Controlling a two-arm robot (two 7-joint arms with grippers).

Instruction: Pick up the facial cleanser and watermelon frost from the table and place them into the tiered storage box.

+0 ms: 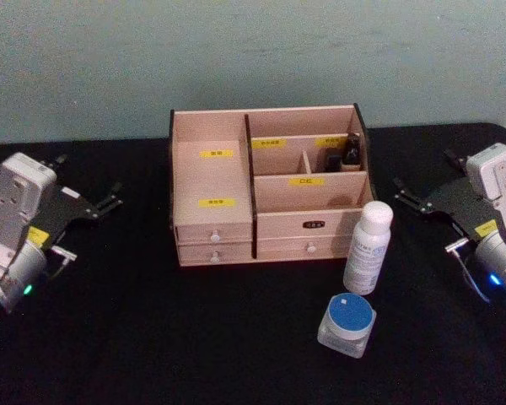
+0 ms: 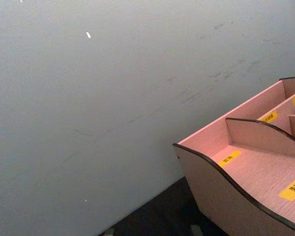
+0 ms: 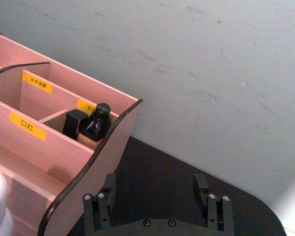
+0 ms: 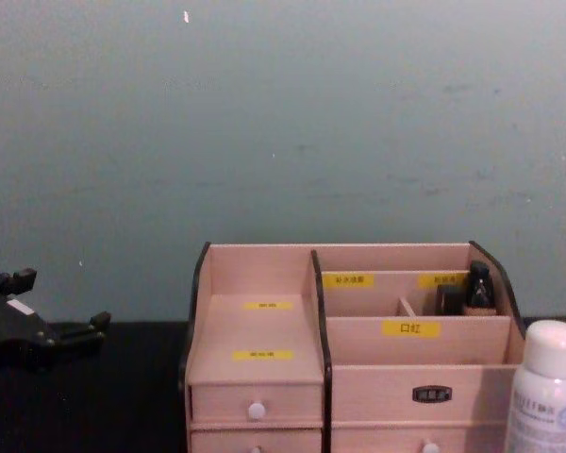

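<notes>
The facial cleanser [image 1: 368,246], a tall white bottle with a white cap, stands on the black table just in front of the right end of the tiered storage box [image 1: 212,181]. The watermelon frost [image 1: 347,323], a squat clear jar with a blue lid, sits nearer to me in front of the bottle. My left gripper [image 1: 111,197] hovers open to the left of the box, holding nothing. My right gripper [image 1: 401,191] is open to the right of the box, well apart from the bottle. In the right wrist view its fingers [image 3: 101,201] spread wide beside the box [image 3: 39,132].
A small dark bottle [image 1: 352,150] and a dark block stand in the box's back right compartment. A grey-green wall rises behind the table. Bare black tabletop lies on both sides of the box and in front of it.
</notes>
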